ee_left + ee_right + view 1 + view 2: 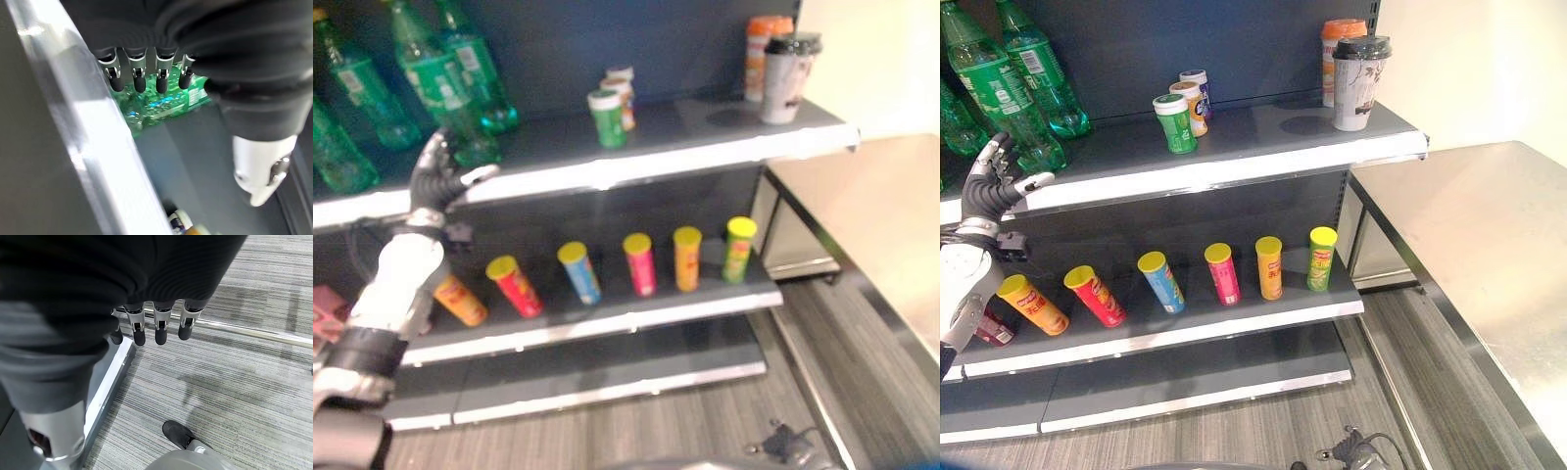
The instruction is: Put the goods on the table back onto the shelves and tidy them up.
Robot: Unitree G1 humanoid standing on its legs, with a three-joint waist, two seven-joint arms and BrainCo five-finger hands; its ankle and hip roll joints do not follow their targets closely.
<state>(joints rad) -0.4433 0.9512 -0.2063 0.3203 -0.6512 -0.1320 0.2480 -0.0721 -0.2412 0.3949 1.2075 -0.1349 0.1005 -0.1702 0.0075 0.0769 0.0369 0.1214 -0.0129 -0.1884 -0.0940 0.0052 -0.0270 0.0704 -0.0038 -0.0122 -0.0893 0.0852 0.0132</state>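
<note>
left hand (pixel 991 186): fingers spread, empty, beside green plastic bottles (pixel 1009 93) on grey top shelf (pixel 1234 162) | right hand (pixel 146 328): fingers straight over floor

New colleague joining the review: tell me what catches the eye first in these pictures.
The row of yellow-lidded snack tubes on the middle shelf stands out first. Above them, the left hand is raised, fingers open, at the top shelf's edge by the green bottles. A lidded cup stands at that shelf's far right end.
</note>
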